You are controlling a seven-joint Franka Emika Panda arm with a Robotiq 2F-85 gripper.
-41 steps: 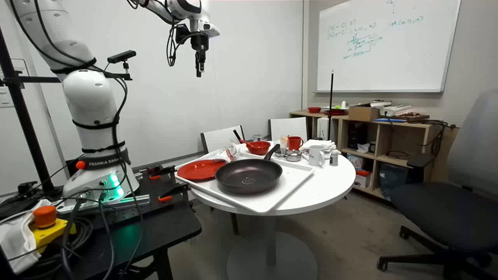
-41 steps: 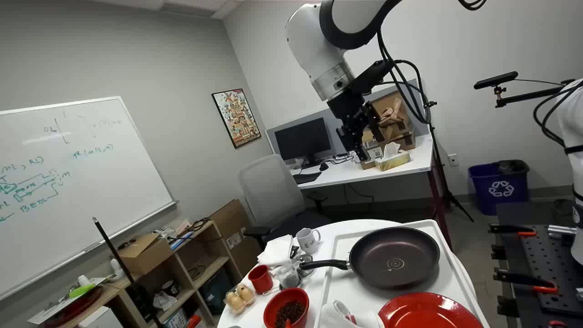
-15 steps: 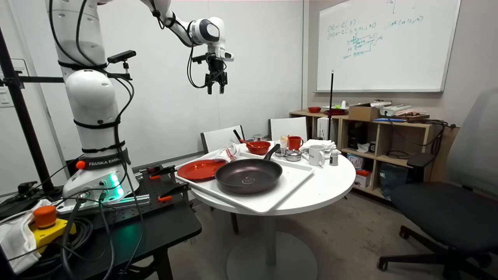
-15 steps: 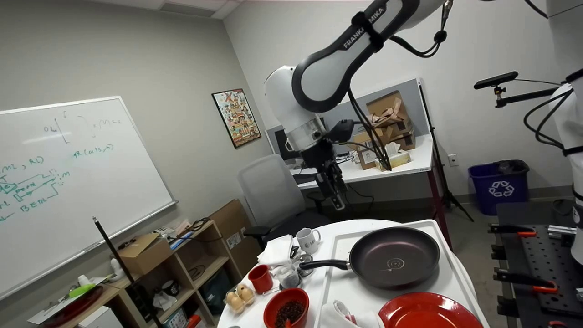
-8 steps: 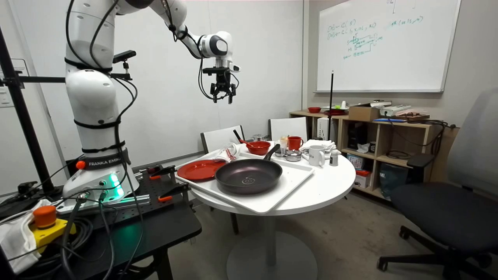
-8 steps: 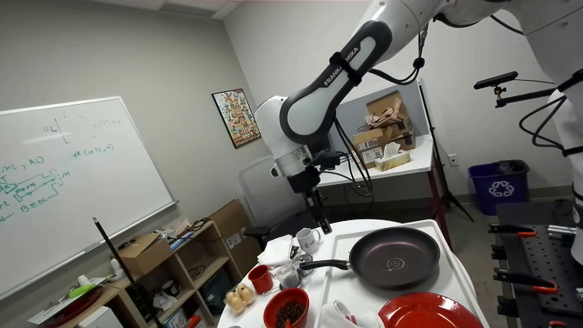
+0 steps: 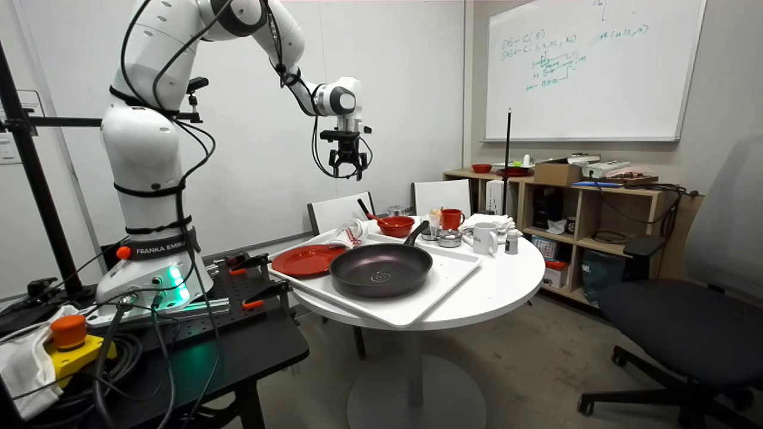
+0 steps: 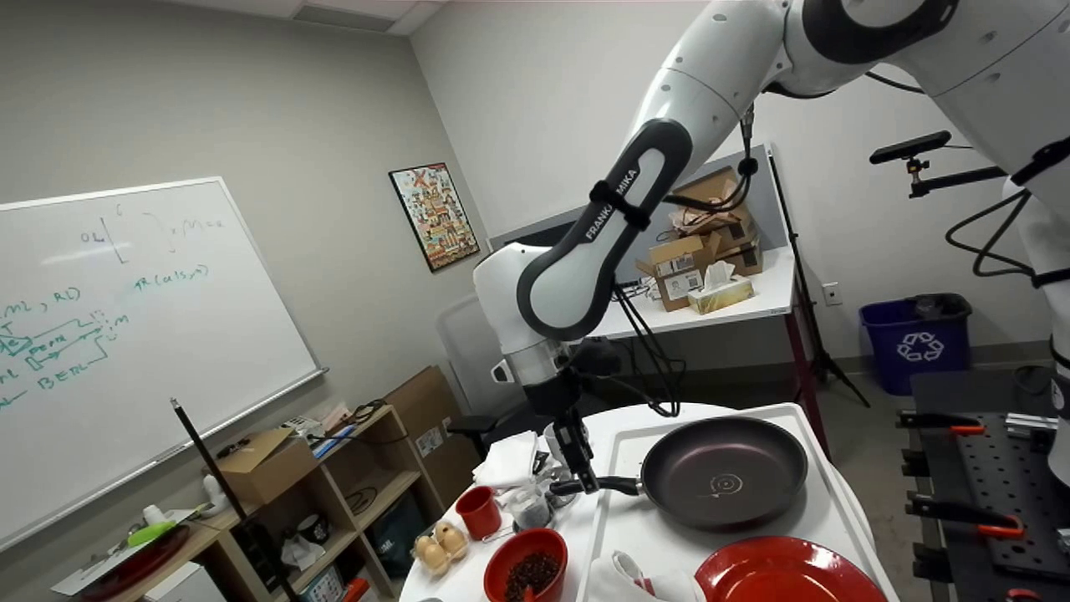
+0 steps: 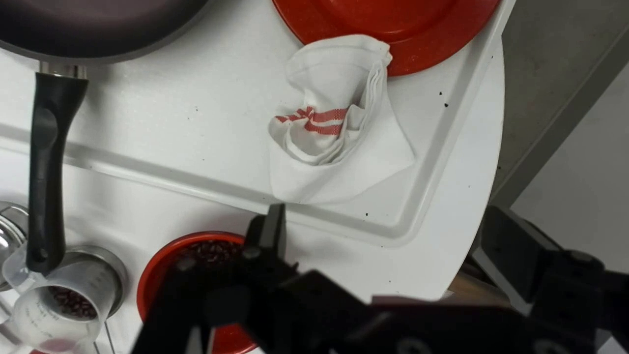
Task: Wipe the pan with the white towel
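Note:
The white towel (image 9: pixel 339 172) with red stripes lies bunched on the white tray (image 9: pixel 196 191), touching or overlapping the red plate's edge. It also shows in both exterior views (image 7: pixel 349 235) (image 8: pixel 623 579). The large dark pan (image 7: pixel 381 274) sits on the tray beside the plate; it also shows in an exterior view (image 8: pixel 723 472) and partly in the wrist view (image 9: pixel 98 29). My gripper (image 9: pixel 385 216) is open and empty, pointing down. It hovers above the table's back part (image 7: pixel 347 173), apart from the towel. In an exterior view (image 8: pixel 589 483) its tip overlaps the pan's handle.
A red plate (image 7: pixel 307 260) lies on the tray. A red bowl of beans (image 9: pixel 152 275) stands below my gripper's one finger. A measuring cup (image 9: pixel 54 314), red mug (image 8: pixel 479 512), eggs (image 8: pixel 440 548), white mug (image 8: pixel 566 441) and folded white cloths (image 8: pixel 506 460) stand around. The pan's handle sticks up.
My arm has come down from high up toward the table's back part, and the wrist has turned so the gripper points down. The towel, pan and dishes have not moved.

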